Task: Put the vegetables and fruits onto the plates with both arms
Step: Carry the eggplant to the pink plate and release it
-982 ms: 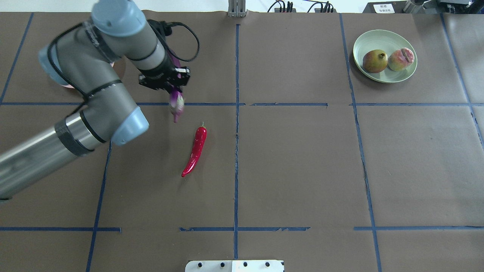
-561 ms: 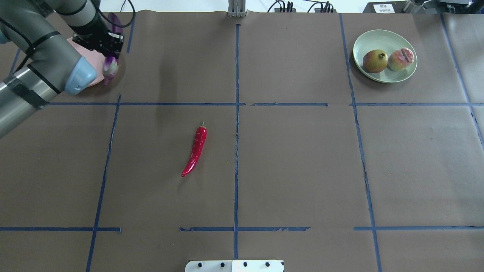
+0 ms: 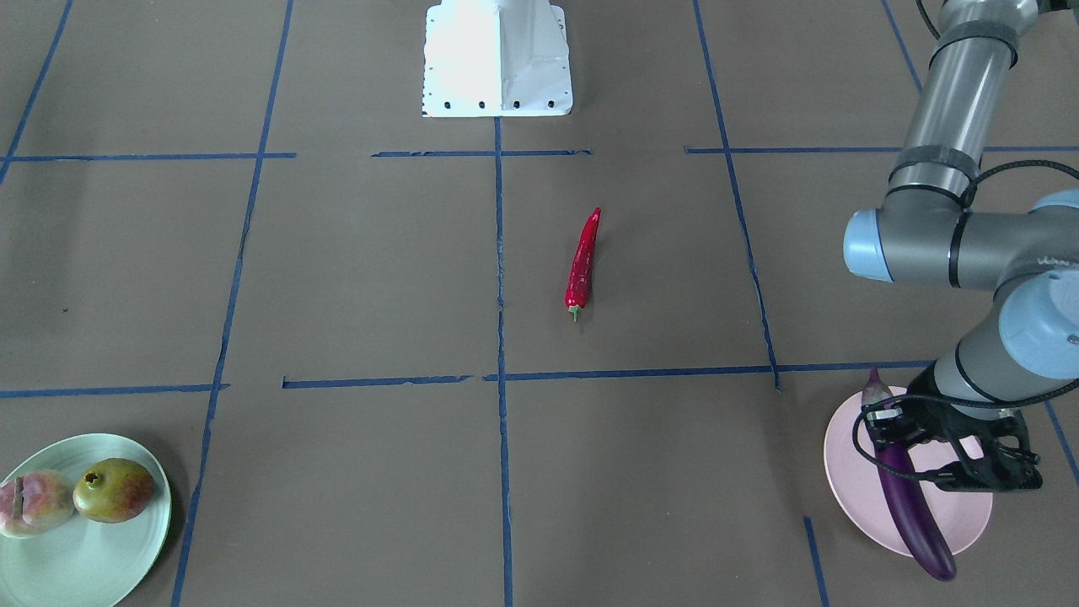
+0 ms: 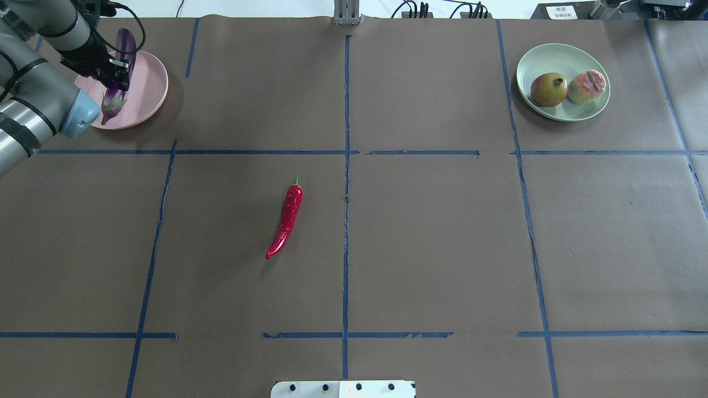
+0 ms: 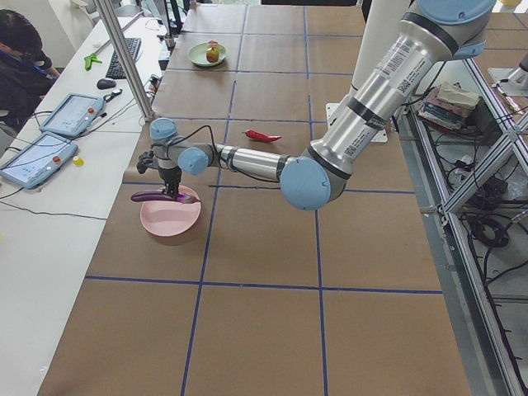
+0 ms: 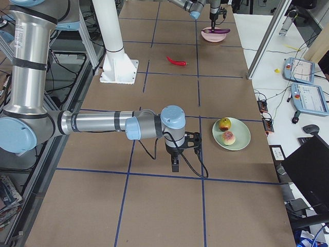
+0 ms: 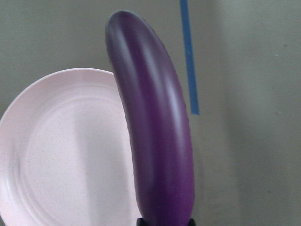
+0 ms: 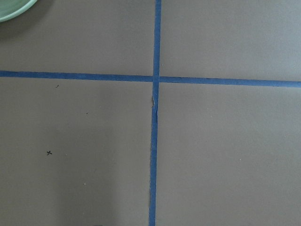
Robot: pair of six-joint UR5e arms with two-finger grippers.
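Observation:
My left gripper (image 4: 113, 74) is shut on the purple eggplant (image 4: 125, 47) and holds it over the pink plate (image 4: 146, 83) at the far left. The left wrist view shows the eggplant (image 7: 155, 132) above the plate's right part (image 7: 61, 150). The red chili pepper (image 4: 286, 218) lies on the table near the centre. The pomegranate (image 4: 548, 89) and the peach (image 4: 586, 87) sit on the mint green plate (image 4: 558, 55) at the far right. My right gripper (image 6: 175, 165) points down at the table beside the green plate (image 6: 241, 135). It is open.
The white base block (image 3: 496, 55) stands at the robot's edge of the table. Blue tape lines divide the brown table cover. An operator and tablets (image 5: 62, 115) are at a side table beyond the pink plate.
My left arm has carried the eggplant away from the chili, back and to the left, and now holds it over the pink plate. The chili and the fruits have not moved.

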